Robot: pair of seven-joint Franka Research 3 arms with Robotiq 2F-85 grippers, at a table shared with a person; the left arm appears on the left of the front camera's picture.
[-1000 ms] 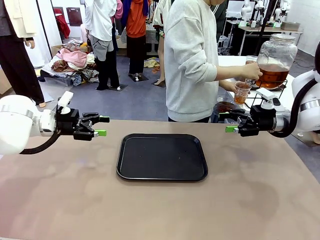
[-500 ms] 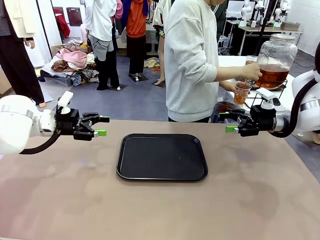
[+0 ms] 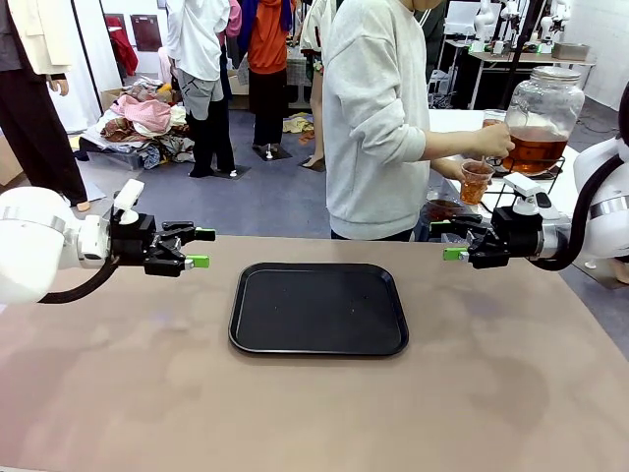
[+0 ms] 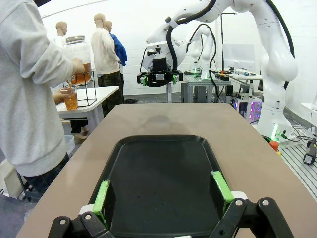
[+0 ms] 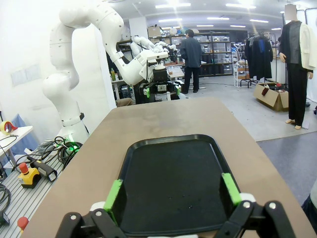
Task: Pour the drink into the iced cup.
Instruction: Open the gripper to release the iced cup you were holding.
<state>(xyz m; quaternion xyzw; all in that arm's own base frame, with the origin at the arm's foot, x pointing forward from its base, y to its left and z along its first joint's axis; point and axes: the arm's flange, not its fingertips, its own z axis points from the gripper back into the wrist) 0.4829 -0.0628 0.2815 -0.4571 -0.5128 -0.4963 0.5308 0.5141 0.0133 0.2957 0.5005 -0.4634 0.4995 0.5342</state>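
1. Both of my jaws, left gripper [image 3: 200, 248] and right gripper [image 3: 447, 239], stand wide open and empty, flanking the bare tray [image 3: 318, 308] on the bench [image 3: 314, 413].
2. I'd best hold clear: the person's hand [image 3: 494, 141] fills a cup [image 3: 476, 182] with the drink [image 3: 537, 149] at the dispenser jar [image 3: 543, 118], off to my right.
3. Ice in that cup is too small to make out.

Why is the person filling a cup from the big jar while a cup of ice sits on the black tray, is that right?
Not quite. The tray has nothing on it, as the front view shows. The person is filling a cup from the jar.
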